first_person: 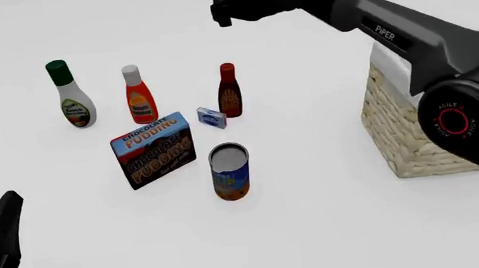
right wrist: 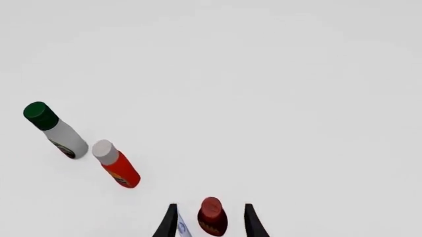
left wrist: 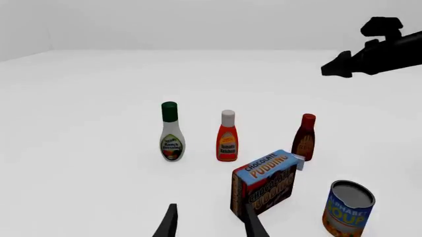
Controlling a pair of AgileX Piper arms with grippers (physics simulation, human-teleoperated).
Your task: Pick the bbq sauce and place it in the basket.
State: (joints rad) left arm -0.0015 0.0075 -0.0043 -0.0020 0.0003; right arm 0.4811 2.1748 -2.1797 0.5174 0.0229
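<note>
Sauce (first_person: 229,90) stands upright, long axis vertical, red cap up, nothing gripping it. My right claw (right wrist: 209,222) hangs over it, fingers (right wrist: 251,223) spread wide and empty, the cap showing in the gap between them. Right arm (first_person: 401,31) reaches out high across the table, past the basket (first_person: 400,135) beside its base. Left claw (left wrist: 209,224) sits low and well back from the sauce, fingers parted, empty, pudding box (left wrist: 264,183) just ahead. Table (first_person: 313,217) is plain white; surroundings pale, featureless.

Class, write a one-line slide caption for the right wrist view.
Open right pincer hovers above the upright bbq sauce, fingertips either side.
</note>
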